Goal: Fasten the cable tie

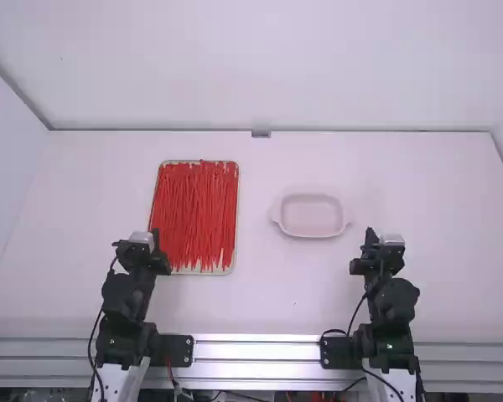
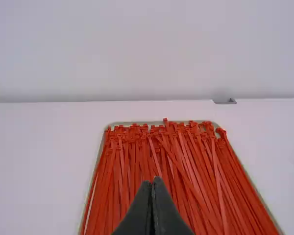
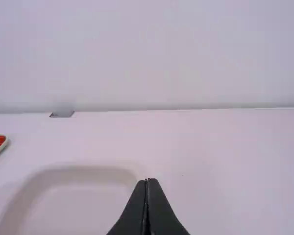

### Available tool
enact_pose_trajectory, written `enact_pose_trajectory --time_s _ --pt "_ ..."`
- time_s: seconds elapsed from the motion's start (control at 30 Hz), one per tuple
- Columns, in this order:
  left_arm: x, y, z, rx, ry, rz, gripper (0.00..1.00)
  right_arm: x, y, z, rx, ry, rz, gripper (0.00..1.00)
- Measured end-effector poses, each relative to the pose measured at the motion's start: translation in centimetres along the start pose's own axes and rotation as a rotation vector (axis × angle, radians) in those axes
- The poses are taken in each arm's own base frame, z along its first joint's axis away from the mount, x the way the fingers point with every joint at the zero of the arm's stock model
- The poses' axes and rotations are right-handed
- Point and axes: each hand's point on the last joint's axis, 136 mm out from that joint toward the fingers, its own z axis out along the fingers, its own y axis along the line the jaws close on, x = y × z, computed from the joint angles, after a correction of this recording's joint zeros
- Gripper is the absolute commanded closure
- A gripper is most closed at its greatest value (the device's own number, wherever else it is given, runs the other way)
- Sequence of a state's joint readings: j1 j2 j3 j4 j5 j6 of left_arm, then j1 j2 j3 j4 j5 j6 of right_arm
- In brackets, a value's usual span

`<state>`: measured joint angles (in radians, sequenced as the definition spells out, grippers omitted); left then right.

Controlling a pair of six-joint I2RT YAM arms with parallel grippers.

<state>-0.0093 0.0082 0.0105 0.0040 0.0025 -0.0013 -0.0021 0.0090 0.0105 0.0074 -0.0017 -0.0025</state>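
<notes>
In the left wrist view the cable ties (image 2: 186, 171) run off the bottom edge, so their near ends are cut off, and the left gripper (image 2: 152, 182) covers a wedge of them at bottom centre. Single ties are hard to tell apart in the high view, where the left arm overlaps the tray's (image 1: 231, 270) lower left corner. In the right wrist view the white dish (image 3: 78, 196) is faint against the white table (image 3: 225, 147) and cut off at the bottom. A sliver of the tray shows at the left edge.

The ties are bright orange-red, thin and straight. They lie packed side by side, a few crossing, on the pale tray left of centre in the high view. Their square heads line up at the tray's far end.

The left gripper's fingers are pressed together with nothing between them. The right gripper (image 3: 146, 182) is likewise pressed together, at the dish's near right side.
</notes>
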Motion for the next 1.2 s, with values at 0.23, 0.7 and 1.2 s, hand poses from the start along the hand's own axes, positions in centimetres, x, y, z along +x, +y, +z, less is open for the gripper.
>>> enact_pose_trajectory --time_s 0.23,0.7,1.2 --pt "0.0 0.0 0.0 0.001 0.002 0.001 0.97 0.0 0.0 0.0 -0.002 0.002 -0.005 0.97" --pt "0.4 -0.3 0.4 0.018 0.112 -0.001 0.83 1.4 0.3 0.5 -0.018 0.129 0.007 0.83" --pt "-0.5 -1.2 1.9 0.068 0.304 -0.021 0.56 0.2 3.2 2.1 -0.122 0.288 0.011 0.56"
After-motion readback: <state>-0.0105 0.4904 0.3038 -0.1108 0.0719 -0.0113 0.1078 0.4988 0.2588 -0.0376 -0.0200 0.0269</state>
